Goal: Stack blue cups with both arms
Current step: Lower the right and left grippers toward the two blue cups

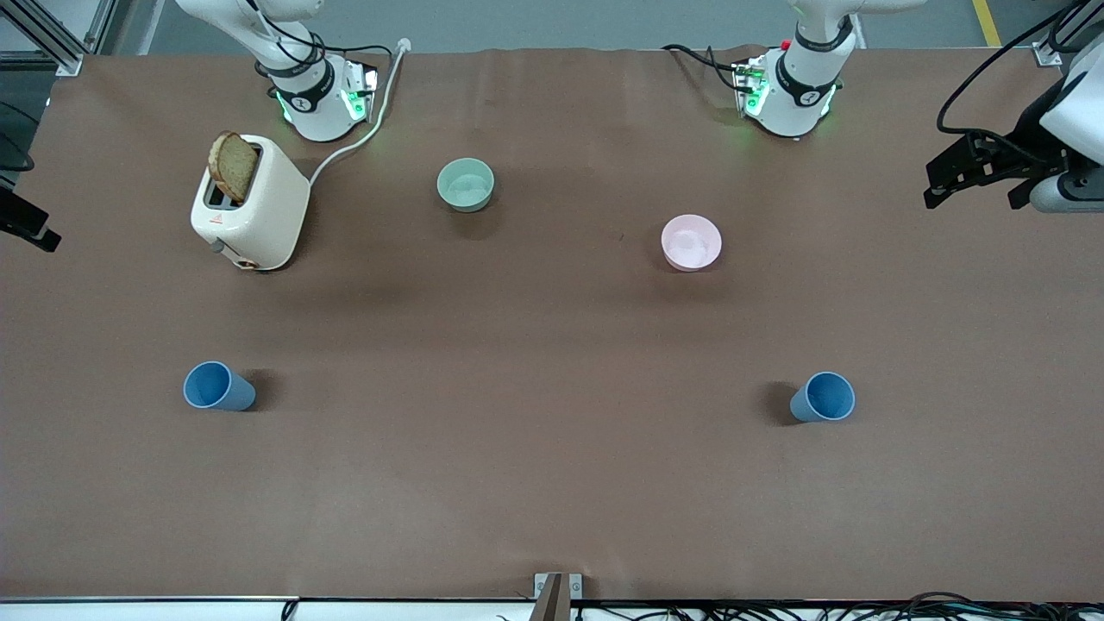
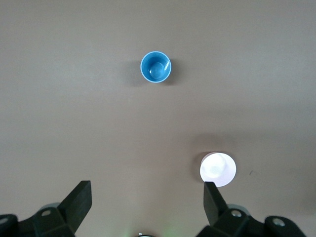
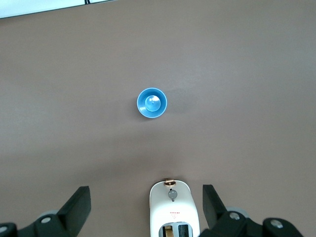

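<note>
Two blue cups stand upright and far apart on the brown table, both near the front camera. One cup is toward the right arm's end and also shows in the right wrist view. The other cup is toward the left arm's end and also shows in the left wrist view. My left gripper is open and empty, high over the table near the pink bowl. My right gripper is open and empty, high over the toaster. Both grippers show at the edges of the front view, as do the arm bases.
A white toaster with a bread slice stands near the right arm's base, its cable running toward that base. A mint-green bowl and a pink bowl sit farther from the camera than the cups.
</note>
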`<state>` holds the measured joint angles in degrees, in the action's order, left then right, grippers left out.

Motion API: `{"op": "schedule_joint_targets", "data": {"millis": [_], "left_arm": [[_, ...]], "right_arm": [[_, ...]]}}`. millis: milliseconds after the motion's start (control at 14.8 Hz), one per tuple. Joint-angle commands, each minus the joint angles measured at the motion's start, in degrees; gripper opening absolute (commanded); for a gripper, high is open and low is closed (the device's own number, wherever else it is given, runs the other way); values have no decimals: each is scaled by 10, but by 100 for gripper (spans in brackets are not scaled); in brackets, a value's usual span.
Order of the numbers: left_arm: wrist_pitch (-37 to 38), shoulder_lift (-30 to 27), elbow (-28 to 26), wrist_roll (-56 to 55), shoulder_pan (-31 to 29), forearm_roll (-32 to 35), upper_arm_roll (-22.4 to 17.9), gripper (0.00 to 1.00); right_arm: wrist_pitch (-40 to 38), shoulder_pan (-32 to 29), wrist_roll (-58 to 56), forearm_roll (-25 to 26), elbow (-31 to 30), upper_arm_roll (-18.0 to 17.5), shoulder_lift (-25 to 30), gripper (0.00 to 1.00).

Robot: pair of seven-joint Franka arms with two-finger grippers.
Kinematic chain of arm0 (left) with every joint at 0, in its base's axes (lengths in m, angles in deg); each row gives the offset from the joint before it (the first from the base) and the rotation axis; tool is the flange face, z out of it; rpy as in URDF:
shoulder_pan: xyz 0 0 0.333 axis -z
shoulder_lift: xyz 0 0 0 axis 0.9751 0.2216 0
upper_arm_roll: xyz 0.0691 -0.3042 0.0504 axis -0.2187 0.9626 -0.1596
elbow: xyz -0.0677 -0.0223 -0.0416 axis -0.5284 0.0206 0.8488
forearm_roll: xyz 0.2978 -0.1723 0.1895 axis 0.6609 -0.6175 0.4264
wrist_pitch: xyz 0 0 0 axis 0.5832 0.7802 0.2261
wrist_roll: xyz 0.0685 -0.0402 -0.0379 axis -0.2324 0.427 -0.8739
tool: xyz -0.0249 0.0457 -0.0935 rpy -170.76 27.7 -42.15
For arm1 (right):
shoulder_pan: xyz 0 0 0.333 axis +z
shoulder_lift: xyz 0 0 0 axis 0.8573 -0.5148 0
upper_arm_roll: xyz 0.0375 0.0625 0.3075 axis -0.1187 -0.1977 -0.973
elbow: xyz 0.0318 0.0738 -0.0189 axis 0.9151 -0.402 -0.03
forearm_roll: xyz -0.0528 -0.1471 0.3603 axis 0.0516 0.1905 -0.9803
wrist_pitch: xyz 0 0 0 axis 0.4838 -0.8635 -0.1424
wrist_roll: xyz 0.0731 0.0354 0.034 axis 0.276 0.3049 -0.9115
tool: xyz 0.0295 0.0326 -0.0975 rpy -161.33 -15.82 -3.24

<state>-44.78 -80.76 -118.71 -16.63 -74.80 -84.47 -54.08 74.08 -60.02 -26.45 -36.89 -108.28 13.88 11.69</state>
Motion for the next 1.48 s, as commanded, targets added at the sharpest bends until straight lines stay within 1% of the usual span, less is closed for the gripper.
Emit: {"op": "schedule_joint_targets", "data": {"millis": [0,202,337,472,540,675,742,877,1012,1080,1147,1215,1282,1350,1417], "left_arm": [[7,-11,-4,1,-8,5,6,100],[7,-6,5,1,-11,11,5,100],[4,20,14,8,-12,9,1,100],[-36,48,13,10,-11,11,2,100],[-74,56,4,10,-11,13,2,100],[-128,89,-21,10,-11,13,2,100],[-163,105,-39,11,-11,13,2,100],[-269,136,-90,17,-12,25,2,100],[-345,175,-123,20,-13,57,2,100],[-378,186,-141,21,-24,64,3,100],[-416,197,-162,23,-38,64,5,100],[-457,204,-187,23,-40,64,6,100],[-491,211,-207,22,-42,64,5,100],[-510,225,-215,22,-43,63,5,99],[-513,237,-215,22,-43,63,5,95]], "right_arm": [[-1,4,-2,11,-14,2,13,100],[-1,4,-2,11,-14,2,13,100],[-1,4,-2,11,-14,2,13,100],[0,5,-2,11,-14,2,13,100],[0,5,-2,11,-14,3,12,100],[8,4,-3,11,-22,2,-1,100],[19,5,-4,11,-29,2,-15,100],[65,3,-5,11,-46,2,-55,100],[151,2,-12,11,-89,2,-92,100],[190,0,-26,11,-104,3,-111,100],[222,-14,-49,11,-112,2,-136,100],[251,-28,-72,11,-113,0,-164,100],[278,-34,-87,5,-112,1,-188,100],[292,-35,-88,-1,-113,1,-207,100],[301,-36,-88,-5,-113,1,-228,100]]}}
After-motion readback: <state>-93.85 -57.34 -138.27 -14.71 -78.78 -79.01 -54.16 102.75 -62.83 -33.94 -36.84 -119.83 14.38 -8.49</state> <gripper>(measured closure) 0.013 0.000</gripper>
